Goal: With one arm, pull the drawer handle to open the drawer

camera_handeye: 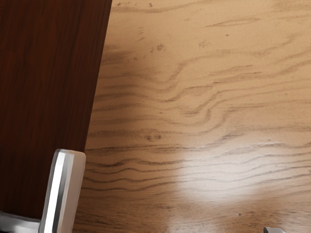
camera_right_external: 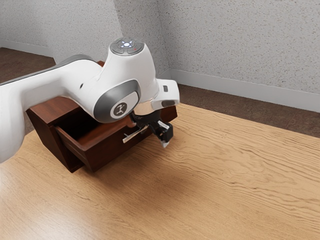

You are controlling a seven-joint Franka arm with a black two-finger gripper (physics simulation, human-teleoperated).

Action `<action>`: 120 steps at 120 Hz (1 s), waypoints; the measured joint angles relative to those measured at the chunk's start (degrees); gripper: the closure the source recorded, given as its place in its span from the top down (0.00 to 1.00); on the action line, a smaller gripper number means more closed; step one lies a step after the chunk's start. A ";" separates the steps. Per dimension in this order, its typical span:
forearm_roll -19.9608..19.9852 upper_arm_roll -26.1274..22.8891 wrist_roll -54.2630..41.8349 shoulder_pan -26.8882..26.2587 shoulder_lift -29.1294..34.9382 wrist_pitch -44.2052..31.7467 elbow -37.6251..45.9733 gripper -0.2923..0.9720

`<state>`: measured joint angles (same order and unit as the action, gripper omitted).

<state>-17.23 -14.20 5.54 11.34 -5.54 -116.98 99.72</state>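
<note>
Speckled grey walls point(camera_right_external: 240, 35) with a pale skirting board, brown floor beyond; light wood-grain tabletop point(camera_right_external: 225, 175). Dark wooden cabinet point(camera_right_external: 47, 112) sits by the tabletop's far edge, toward the exterior view's left. Its drawer point(camera_right_external: 100, 145) already stands partly out of the case, with the hollow inside showing behind the front panel. Silver handle point(camera_right_external: 136, 133) runs as a bar across the drawer front. My claw point(camera_right_external: 165, 137) hangs low over the tabletop at the end of the handle nearer the exterior view's right, wrist bent down from the white arm point(camera_right_external: 75, 85). It is not clenched on the bar. Wrist view: drawer front point(camera_handeye: 48, 97) as a dark slab along one side, handle point(camera_handeye: 63, 191) a bright bar just off it, bare tabletop point(camera_handeye: 204, 121) beside. Judgement: no pull is under way and the drawer is perhaps half open. To do it well, I should draw straight along the drawer's slide line, away from the cabinet, keeping my height level. A sideways drift may bind the drawer in its case or slip me off the bar's end. The light cabinet might also skid with the drawer, so pull slowly and evenly.
</note>
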 joint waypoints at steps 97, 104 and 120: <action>0.03 2.14 0.76 -0.92 1.31 0.14 -0.23 0.31; 0.12 2.14 0.79 -0.85 1.54 0.13 -0.24 0.29; 0.19 2.39 0.79 -0.66 2.09 0.16 -0.25 0.23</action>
<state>-17.04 -11.81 6.34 10.68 -3.45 -116.82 99.47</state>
